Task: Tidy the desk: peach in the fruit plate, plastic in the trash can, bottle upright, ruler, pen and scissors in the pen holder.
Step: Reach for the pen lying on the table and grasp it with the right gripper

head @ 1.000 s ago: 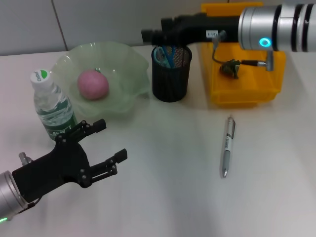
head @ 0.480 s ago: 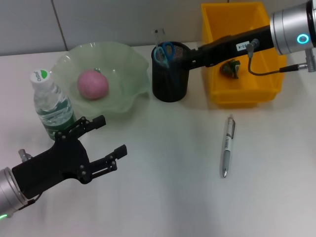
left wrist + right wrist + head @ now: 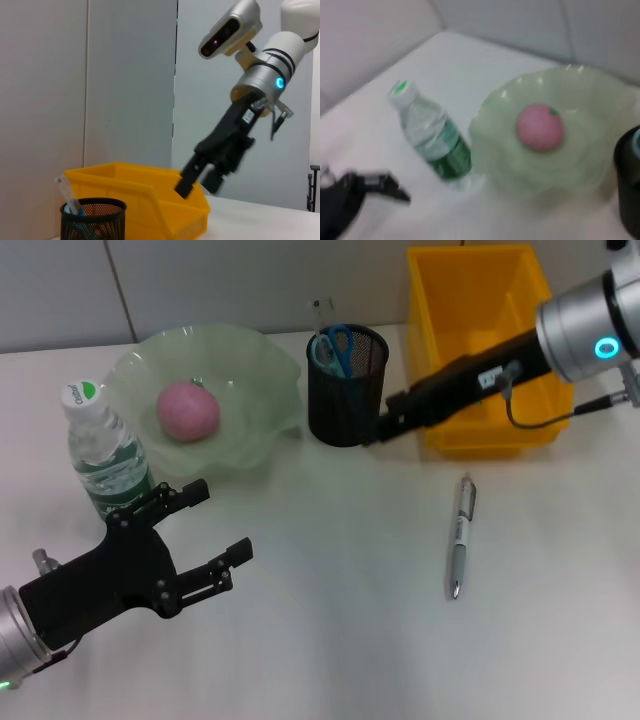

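Your right gripper [image 3: 372, 433] hangs well above the bench [image 3: 330, 620], just beside the pen holder [image 3: 346, 387] on the side toward the yellow bin [image 3: 480, 350], which sits in the far right corner; its arm slants across the front of that bin. You cannot tell from the head view how its jaws stand, and in the left wrist view the two dark fingers [image 3: 183, 188] show apart with nothing between them. Your left gripper [image 3: 205, 530] sits near the front left corner, jaws spread wide and empty, just in front of the bottle [image 3: 104, 454]. The bottle stands upright with its cap on, toward the left edge. The peach [image 3: 187, 410] lies inside the green fruit plate [image 3: 255, 370] at the far left-centre of the bench, the plate beside the pen holder. The scissors [image 3: 334, 346], blue-handled, stand in the pen holder, and a clear ruler [image 3: 320, 313] pokes up from it as well. The pen [image 3: 460, 535] lies flat on the bare bench, right of centre, well apart from both grippers, its tip pointing toward the front edge.
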{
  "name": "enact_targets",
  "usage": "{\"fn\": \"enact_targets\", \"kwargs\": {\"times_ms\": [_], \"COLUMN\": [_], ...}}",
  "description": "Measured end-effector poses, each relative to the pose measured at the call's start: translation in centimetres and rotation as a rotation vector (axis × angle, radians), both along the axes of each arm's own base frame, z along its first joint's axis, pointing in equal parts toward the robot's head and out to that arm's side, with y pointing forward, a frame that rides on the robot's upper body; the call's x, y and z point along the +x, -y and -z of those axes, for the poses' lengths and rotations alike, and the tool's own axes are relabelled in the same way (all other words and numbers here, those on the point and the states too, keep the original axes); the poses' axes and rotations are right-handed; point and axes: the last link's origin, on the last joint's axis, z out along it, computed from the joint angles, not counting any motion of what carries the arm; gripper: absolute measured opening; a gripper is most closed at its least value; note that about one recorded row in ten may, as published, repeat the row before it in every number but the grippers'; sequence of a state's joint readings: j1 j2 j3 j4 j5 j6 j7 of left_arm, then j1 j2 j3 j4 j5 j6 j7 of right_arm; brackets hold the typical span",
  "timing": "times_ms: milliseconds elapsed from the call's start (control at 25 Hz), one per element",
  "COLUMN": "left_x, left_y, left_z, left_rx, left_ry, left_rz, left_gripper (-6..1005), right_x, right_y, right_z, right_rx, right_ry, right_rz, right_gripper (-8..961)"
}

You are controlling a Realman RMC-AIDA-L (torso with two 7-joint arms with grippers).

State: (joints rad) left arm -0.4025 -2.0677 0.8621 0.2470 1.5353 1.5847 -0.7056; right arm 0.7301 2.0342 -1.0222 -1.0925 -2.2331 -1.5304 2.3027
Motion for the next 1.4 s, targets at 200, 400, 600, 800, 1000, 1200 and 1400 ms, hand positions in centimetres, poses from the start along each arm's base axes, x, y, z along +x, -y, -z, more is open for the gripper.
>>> {"fn": "enact_targets", "kwargs": {"times_ms": [200,400,600,800,1000,1200,1400], "left_x": [-0.1,0.0,0.2,0.2,-0.1,-0.5,-0.8], "left_y": [-0.1,-0.1,-0.2,-0.1,-0.4,-0.6,-0.7], "left_z": [-0.2,-0.2,-0.2,0.0,0.1,-0.1,0.3], "left_rx": [0.007,0.013,0.010,0.002,-0.010,0.005,0.004], "left_ry": [-0.005,-0.008,-0.003,-0.001,-0.007,-0.011,-0.025], "left_rz": [0.003,0.010,0.014,0.012,-0.025,-0.053,-0.083], "left_gripper": [842,842,842,842,842,842,842], "right_x": [0.1,-0.6,-0.8,-1.9,-2.7,-2.4,-1.7], "right_y": [0.5,1.1,1.0,1.2,1.7,2.0,2.1], "right_z": [0.0,0.2,0.7,0.9,0.9,1.0,0.9], "right_rx": [-0.021,-0.105,-0.174,-0.294,-0.417,-0.534,-0.594], "right_ry": [0.165,0.245,0.373,0.442,0.523,0.615,0.666], "right_rz": [0.023,-0.096,-0.309,-0.539,-0.739,-0.860,-0.997], "right_gripper": [748,747,747,747,746,746,746]}}
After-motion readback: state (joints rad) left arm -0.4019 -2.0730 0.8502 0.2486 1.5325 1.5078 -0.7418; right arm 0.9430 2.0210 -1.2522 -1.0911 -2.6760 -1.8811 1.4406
